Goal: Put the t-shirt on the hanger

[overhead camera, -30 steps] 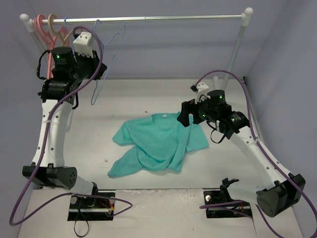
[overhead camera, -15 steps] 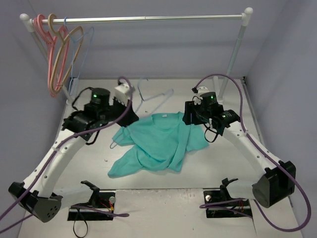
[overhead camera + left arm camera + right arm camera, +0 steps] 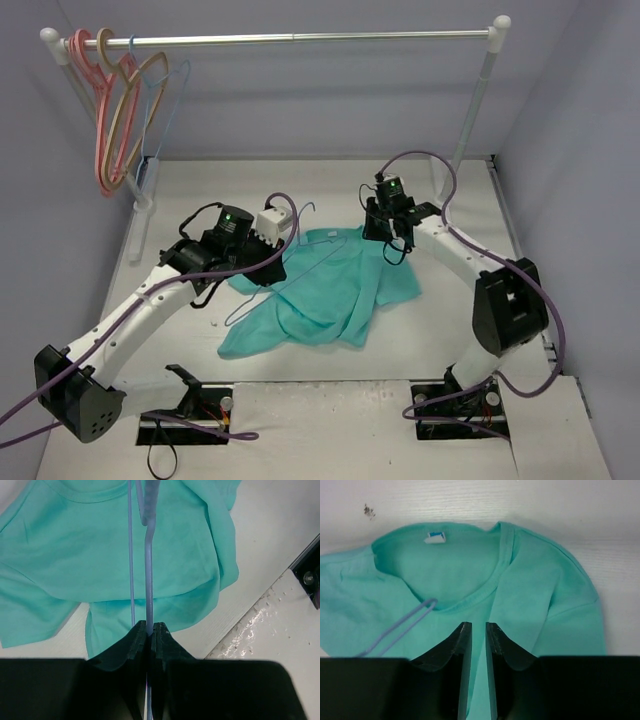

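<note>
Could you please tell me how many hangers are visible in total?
4: a pink hanger, a tan wood-coloured hanger and a thin light-blue wire hanger on the rail; another wire hanger over the teal t-shirt. More may overlap.
</note>
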Robot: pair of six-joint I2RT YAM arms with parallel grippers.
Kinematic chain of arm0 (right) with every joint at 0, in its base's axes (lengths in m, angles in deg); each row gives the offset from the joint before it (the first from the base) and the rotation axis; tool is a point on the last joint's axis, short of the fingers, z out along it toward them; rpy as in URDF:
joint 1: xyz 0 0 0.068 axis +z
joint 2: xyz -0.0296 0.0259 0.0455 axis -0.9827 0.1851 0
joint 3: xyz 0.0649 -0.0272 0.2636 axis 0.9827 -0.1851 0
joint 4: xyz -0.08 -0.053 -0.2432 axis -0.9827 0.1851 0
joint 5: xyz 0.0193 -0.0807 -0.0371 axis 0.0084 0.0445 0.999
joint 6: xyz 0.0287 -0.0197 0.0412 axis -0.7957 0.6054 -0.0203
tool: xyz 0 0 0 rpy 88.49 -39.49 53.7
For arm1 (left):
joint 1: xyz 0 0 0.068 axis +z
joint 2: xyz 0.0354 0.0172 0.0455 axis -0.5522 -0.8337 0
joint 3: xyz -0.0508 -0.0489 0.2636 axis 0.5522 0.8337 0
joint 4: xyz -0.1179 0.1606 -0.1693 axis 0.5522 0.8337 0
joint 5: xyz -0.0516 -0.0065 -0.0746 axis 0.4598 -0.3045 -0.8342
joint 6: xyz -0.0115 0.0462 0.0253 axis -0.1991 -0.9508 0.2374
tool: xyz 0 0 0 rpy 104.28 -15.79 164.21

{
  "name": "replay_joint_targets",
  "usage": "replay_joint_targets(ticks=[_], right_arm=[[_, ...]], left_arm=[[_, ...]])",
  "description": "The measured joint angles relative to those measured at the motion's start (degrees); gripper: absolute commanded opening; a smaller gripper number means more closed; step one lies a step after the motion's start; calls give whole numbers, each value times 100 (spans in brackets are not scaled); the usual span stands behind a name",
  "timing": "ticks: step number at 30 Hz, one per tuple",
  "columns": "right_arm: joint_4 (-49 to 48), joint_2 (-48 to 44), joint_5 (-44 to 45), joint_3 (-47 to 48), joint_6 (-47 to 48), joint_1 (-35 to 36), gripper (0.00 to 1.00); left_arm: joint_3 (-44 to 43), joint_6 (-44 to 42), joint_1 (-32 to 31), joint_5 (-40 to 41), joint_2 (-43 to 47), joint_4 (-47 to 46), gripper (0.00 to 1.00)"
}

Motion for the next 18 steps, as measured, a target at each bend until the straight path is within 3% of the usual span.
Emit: replay_joint_targets(ticks=[5, 18], right_arm=[[-81, 960, 330, 691, -295, 39, 28], [116, 2404, 1106, 1637, -754, 72, 28]], left_arm=[[151, -118, 22, 83, -7, -90, 0], [275, -282, 308, -94, -341, -323, 0]])
